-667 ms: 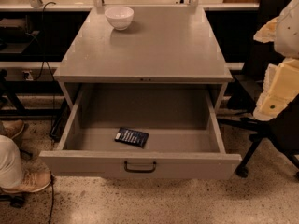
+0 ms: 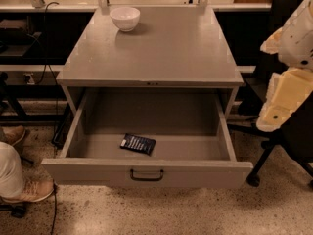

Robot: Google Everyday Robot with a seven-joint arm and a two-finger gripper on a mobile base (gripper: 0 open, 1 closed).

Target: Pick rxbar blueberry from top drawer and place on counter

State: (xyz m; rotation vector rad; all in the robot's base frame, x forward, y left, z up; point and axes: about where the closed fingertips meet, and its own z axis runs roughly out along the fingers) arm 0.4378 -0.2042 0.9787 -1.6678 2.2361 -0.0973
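The rxbar blueberry [image 2: 138, 144] lies flat on the floor of the open top drawer [image 2: 146, 173], left of centre and near the front panel, in a dark navy wrapper with white lettering. The drawer is pulled fully out, with its dark curved handle [image 2: 146, 175] at the front centre. The counter [image 2: 156, 48] is the grey top above it. Cream-coloured gripper fingers [image 2: 288, 62] hang at the right edge, beside and above the drawer's right side. My gripper itself is in view.
A white bowl [image 2: 125, 18] stands on the counter's far left corner. A person's leg and shoes [image 2: 19, 180] are at the lower left. A black chair with a wheeled base [image 2: 274, 155] stands right of the drawer. Cables and dark shelving [image 2: 29, 43] sit to the left.
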